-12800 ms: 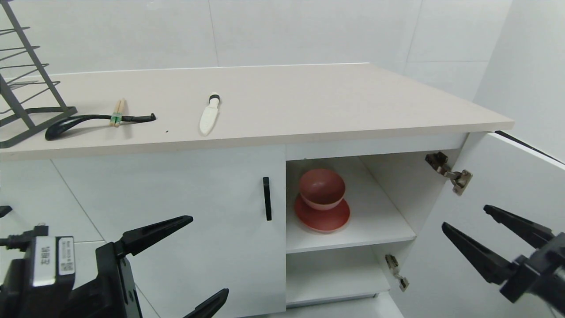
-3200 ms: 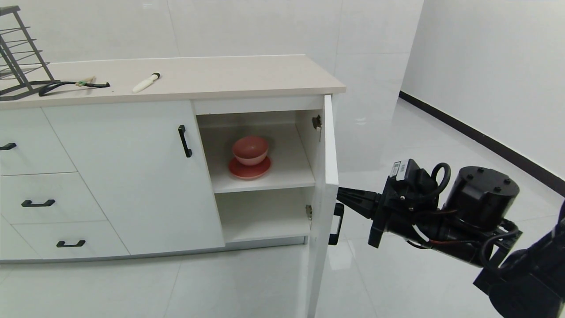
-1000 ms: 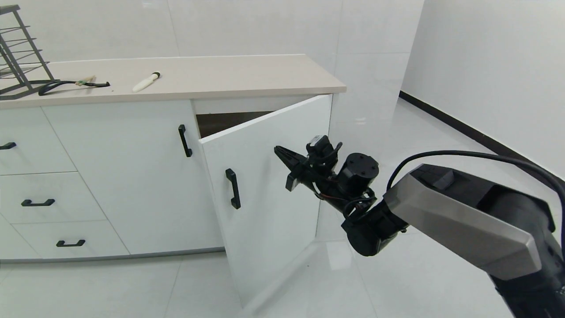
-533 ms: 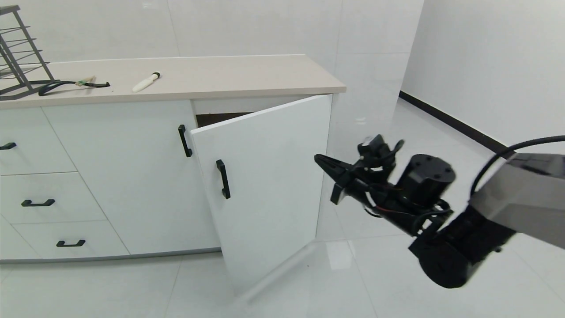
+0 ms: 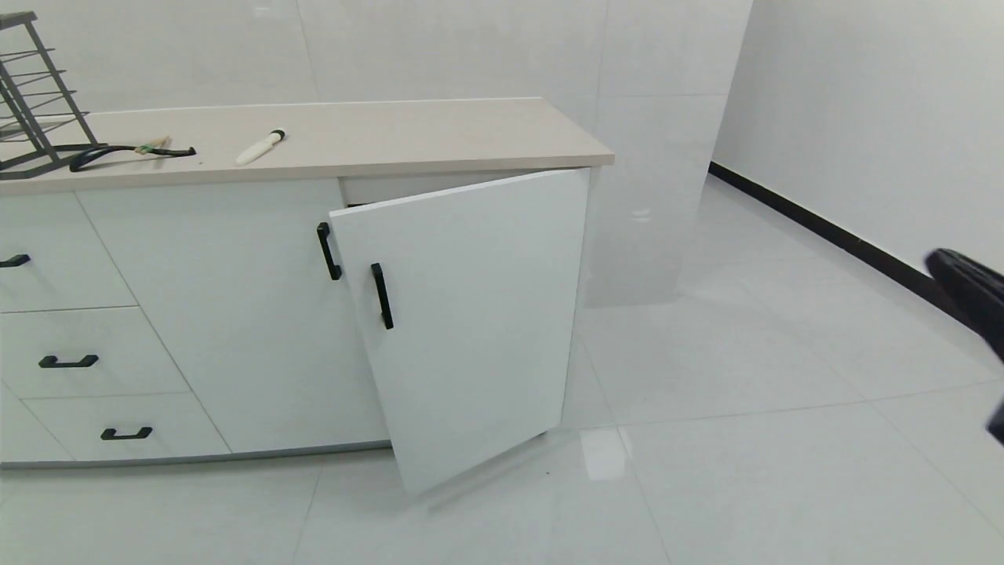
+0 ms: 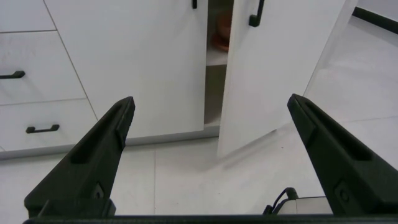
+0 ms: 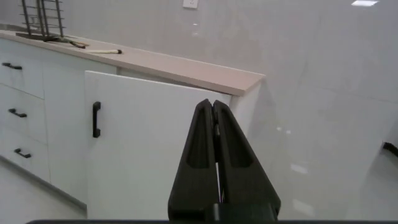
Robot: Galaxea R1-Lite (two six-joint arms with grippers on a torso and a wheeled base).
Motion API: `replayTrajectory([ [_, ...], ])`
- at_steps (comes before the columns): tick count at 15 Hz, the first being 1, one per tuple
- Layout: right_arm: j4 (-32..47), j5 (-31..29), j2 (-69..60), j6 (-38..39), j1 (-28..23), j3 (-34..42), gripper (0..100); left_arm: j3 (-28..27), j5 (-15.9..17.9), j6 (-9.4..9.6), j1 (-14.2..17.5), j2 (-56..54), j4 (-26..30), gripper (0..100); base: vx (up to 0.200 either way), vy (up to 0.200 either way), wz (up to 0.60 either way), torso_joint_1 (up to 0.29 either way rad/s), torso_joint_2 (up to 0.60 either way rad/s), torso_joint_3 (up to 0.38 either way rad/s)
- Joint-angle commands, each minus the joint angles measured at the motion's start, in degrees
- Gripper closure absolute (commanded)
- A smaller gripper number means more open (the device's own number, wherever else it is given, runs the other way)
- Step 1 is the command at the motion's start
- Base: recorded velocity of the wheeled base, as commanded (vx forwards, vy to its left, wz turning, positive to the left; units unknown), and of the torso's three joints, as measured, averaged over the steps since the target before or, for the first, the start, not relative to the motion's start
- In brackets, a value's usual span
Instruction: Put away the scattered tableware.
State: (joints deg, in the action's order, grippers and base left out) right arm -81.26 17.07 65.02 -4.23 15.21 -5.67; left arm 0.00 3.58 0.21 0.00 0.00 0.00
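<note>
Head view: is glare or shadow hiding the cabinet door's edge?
Head view: one bright floor reflection beside the cabinet door, not on it; its edge stands out. Left wrist view: the gap is shaded, red dishes discernible.

A long white cabinet [image 5: 235, 329] with a beige countertop [image 5: 423, 129] stands against a white tiled wall [image 5: 471, 47]. Its right-hand door [image 5: 478, 314], with an upright black handle [image 5: 382, 296], hangs partly open, and drawers [image 5: 70, 337] with black pulls sit at the left. A dark wire rack [image 5: 35, 94] stands on the countertop's left end, above a glossy pale floor [image 5: 745, 439] edged by a black baseboard [image 5: 816, 220].
</note>
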Motion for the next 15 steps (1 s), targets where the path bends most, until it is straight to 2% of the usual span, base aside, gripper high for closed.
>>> replayTrajectory([
  [1,15.7,2.18,-27.76,-0.25,-8.36,5.4,100,0.0,0.02,0.06,0.0,0.0,0.0,0,0.0,0.0,0.0,0.0,0.0,0.0],
  [3,27.47,5.08,-40.06,-0.25,-9.33,4.09,100,0.0,0.02,0.06,0.0,0.0,0.0,0,0.0,0.0,0.0,0.0,0.0,0.0],
  [6,46.46,5.96,-56.76,-0.87,-12.75,2.59,100,0.0,0.02,0.06,0.0,0.0,0.0,0,0.0,0.0,0.0,0.0,0.0,0.0],
  [7,51.29,7.1,-61.16,-1.83,-13.37,3.47,100,0.0,0.02,0.06,0.0,0.0,0.0,0,0.0,0.0,0.0,0.0,0.0,0.0],
  [9,56.04,7.28,-64.06,-2.63,-15.3,5.67,100,0.0,0.02,0.06,0.0,0.0,0.0,0,0.0,0.0,0.0,0.0,0.0,0.0],
  [10,60.78,4.55,-64.15,-2.63,-15.3,5.67,100,0.0,0.02,0.06,0.0,0.0,0.0,0,0.0,0.0,0.0,0.0,0.0,0.0],
  [11,65.97,-0.81,-64.15,-2.36,-15.3,5.67,100,0.0,0.02,0.06,0.0,0.0,0.0,0,0.0,0.0,0.0,0.0,0.0,0.0],
  [13,80.21,-9.68,-64.15,-1.48,-15.21,5.58,100,0.0,0.02,0.06,0.0,0.0,0.0,0,0.0,0.0,0.0,0.0,0.0,0.0],
  [15,79.68,-11.97,-64.15,0.1,-15.3,5.67,100,0.0,0.02,0.14,0.0,0.0,0.0,0,0.0,0.0,0.0,0.0,0.0,0.0],
])
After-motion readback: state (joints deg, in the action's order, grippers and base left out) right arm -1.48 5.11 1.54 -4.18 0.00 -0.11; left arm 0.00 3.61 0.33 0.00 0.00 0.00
